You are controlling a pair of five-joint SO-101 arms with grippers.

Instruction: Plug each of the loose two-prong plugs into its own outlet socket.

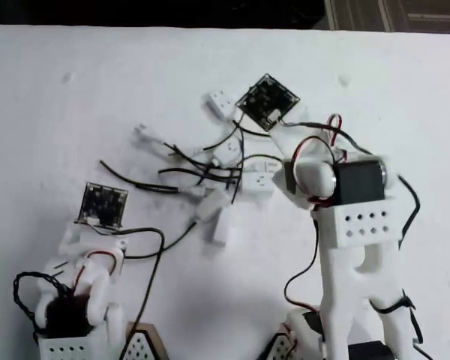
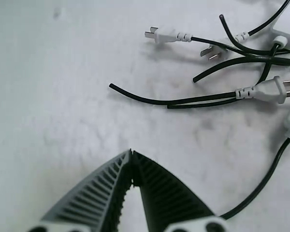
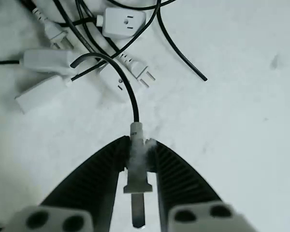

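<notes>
Right gripper (image 3: 138, 143): clamped on a white two-prong plug (image 3: 137, 166), over the table (image 3: 241, 106) near the cord tangle (image 3: 111, 53).
Left gripper (image 2: 132, 154): fingertips together, gripping nothing, above the table.
Count, right wrist view: one held plug, two loose plugs (image 3: 139, 71), four white sockets (image 3: 123, 21).
Held plug's axis: along the fingers, prongs toward the wrist, cord toward the sockets.
</notes>
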